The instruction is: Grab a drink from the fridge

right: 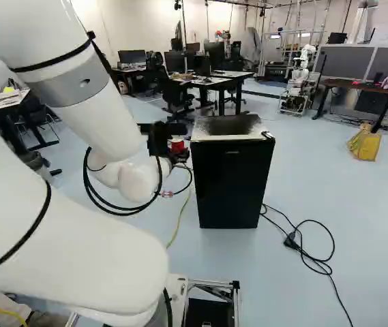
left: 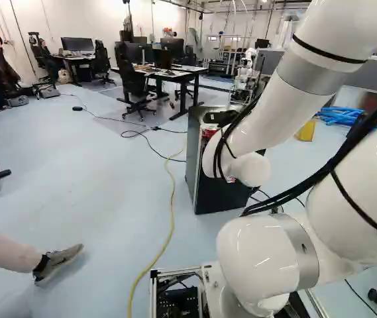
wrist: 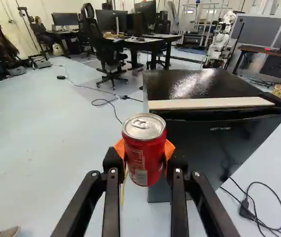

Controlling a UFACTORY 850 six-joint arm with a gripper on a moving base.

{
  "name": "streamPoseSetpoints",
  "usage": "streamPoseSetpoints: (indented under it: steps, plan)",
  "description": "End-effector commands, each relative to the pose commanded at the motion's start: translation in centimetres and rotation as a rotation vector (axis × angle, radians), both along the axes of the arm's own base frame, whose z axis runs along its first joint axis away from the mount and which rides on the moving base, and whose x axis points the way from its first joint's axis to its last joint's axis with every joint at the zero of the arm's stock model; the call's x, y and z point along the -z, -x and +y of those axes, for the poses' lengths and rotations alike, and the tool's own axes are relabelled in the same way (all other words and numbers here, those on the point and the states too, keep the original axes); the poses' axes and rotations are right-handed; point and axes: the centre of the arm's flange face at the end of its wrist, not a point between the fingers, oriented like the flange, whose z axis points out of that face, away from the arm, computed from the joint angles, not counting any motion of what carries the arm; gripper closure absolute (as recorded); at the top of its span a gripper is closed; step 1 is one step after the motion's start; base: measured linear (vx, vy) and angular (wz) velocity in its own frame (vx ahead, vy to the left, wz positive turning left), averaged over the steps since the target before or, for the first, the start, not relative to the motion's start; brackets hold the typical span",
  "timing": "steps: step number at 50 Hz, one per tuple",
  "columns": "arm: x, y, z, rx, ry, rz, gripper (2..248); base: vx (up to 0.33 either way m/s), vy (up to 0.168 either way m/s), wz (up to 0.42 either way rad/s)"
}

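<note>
My gripper (right: 180,155) is beside the fridge's upper left edge in the right base view. In the wrist view the gripper (wrist: 144,154) is shut on a red drink can (wrist: 145,155), its orange pads (wrist: 169,149) pressing from both sides. The can is upright, with its silver top showing; only a bit of the red can (right: 176,146) shows in the right base view. The small black fridge (right: 232,184) stands on the floor with its door closed. From the wrist, it lies just beyond and beside the can.
A yellow cable (left: 169,218) runs over the floor left of the fridge, and a black cable (right: 322,262) lies to its right. A person's leg (left: 9,252) is near the base on the left. Desks, chairs (left: 134,83) and another robot (right: 303,68) stand farther back.
</note>
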Motion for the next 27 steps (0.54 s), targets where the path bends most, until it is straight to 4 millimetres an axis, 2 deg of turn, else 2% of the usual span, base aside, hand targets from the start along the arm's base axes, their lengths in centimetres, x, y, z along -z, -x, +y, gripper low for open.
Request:
streamPoseSetpoints:
  steps: [27]
  plan:
    - [0.5, 1.3, 0.3, -0.007, 0.002, 0.004, 155, 0.0, 0.0, 0.0]
